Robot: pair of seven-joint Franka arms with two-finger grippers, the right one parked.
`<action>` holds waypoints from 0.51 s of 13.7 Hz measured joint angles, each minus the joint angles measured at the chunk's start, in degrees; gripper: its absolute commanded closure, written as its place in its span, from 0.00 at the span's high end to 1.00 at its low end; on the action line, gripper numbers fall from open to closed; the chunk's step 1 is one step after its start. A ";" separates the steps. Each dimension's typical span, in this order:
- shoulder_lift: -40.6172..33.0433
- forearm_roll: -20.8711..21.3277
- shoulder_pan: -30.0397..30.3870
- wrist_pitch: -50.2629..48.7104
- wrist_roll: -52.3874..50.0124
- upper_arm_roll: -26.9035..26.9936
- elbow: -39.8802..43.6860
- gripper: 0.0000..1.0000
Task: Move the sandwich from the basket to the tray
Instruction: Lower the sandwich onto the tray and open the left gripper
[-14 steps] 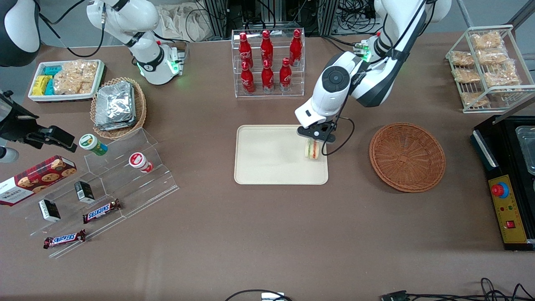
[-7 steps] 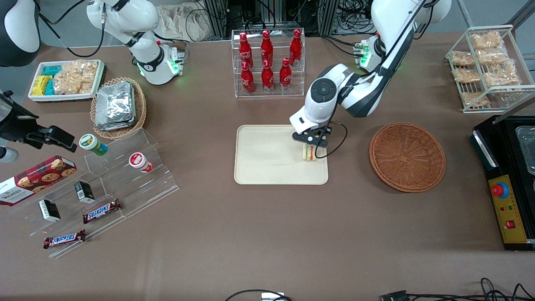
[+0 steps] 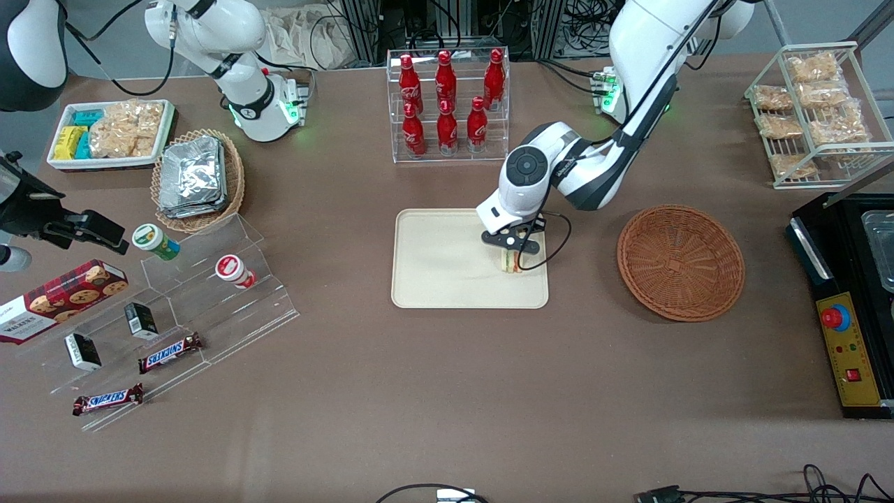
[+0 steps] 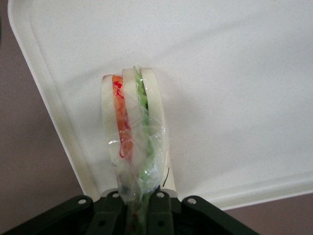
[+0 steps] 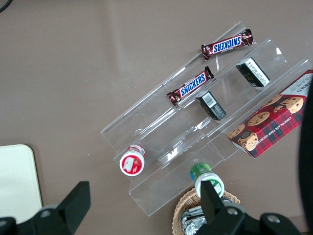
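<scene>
Currently sandwich [image 4: 133,132] pinched on edge between pressed-together fingers of gripper [image 3: 512,253], low over tray [image 3: 433,279], near rim at basket end. Risk: released upright, wedge may topple or slide over rim. Basket [image 3: 681,262] sits beside tray, toward working arm's end.

The tray [image 3: 447,265] lies near the middle of the tabletop [image 3: 433,391], with the basket [image 3: 681,262] beside it toward the working arm's end, apart from it. The gripper [image 3: 512,255] is above the tray's edge nearest the basket, clamped on the sandwich [image 3: 510,261], which stands on edge over the tray surface just inside the rim. The bottle rack [image 3: 447,105] stands farther from the front camera than the tray.
</scene>
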 measured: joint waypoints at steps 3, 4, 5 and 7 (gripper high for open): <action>0.94 2.53 -0.24 -0.12 -3.25 -0.21 1.20 1.00; 1.03 2.87 -0.26 -0.12 -3.62 -0.21 1.30 1.00; 1.14 3.00 -0.25 -0.09 -3.92 -0.19 1.33 1.00; 1.33 3.31 -0.21 -0.02 -4.98 -0.01 1.43 1.00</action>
